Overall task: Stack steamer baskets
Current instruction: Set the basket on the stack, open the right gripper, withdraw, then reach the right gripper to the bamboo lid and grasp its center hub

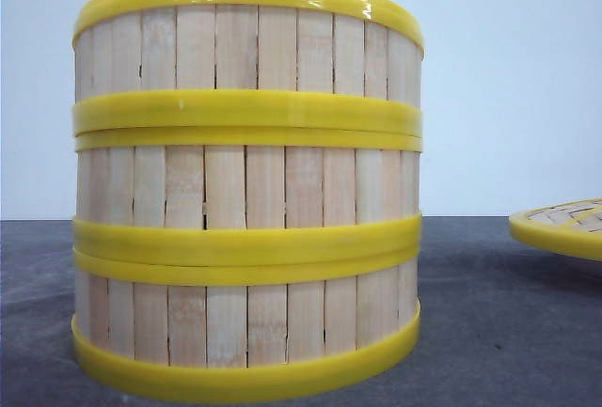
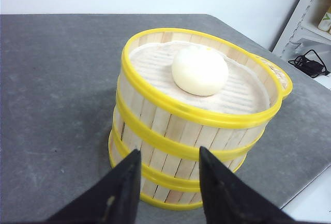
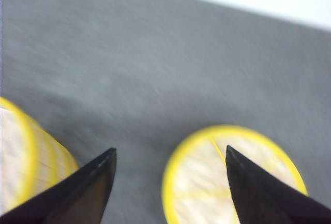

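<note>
Both hands, left [image 2: 168,182] and right [image 3: 170,182], gape beside three stacked steamer baskets [image 1: 246,186] (yellow-rimmed bamboo slats)

Left gripper [image 2: 168,182]: two black fingers [image 2: 121,193] spread apart, nothing between them, not touching anything. They taper to pointed tips and splay outward toward the wrist. Wrist tilted down and forward.

Right gripper [image 3: 170,182]: black fingers [image 3: 85,190] spread wide, wider than the left pair, empty, held up in the air and pointed downward. Its wrist view is blurred, so fine detail of the fingers is unclear; the edges look straight and come to sharp tips.

Neither arm shows in the front view.
</note>
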